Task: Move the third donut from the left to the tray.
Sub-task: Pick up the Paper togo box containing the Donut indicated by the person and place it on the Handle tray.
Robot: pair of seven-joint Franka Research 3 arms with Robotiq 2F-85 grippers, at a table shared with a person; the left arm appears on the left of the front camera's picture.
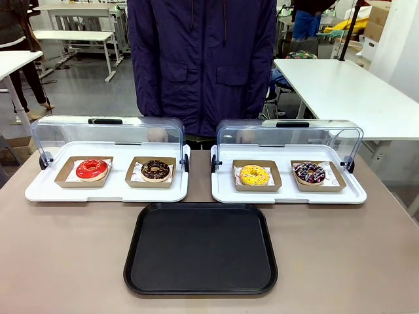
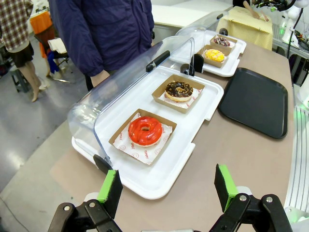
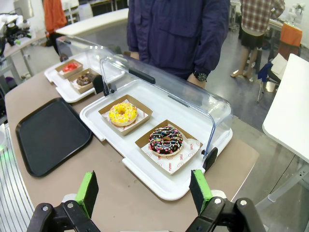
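Yellow donut [image 1: 254, 174] lay flat, hole upward, in its brown holder [image 1: 274, 179] on the white display tray [image 1: 288, 196], just beyond the black tray's [image 1: 200, 248] far right corner. The lid [image 1: 288, 134] stood raised, presumably for access. As a ring, the donut had no long axis. Left gripper [image 2: 168, 183] and right gripper [image 3: 144, 188] both gaped empty, well apart from the black tray.

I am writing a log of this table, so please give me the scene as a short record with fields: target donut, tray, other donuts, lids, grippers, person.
target: yellow donut, in a brown holder on the right display tray
destination: black tray, on the robot's side of both display trays
other donuts: red donut and chocolate donut on the left display tray; sprinkled dark donut beside the yellow one
lids: left lid and right lid both raised
left gripper: open, holding nothing
right gripper: open, holding nothing
person: standing at the far side
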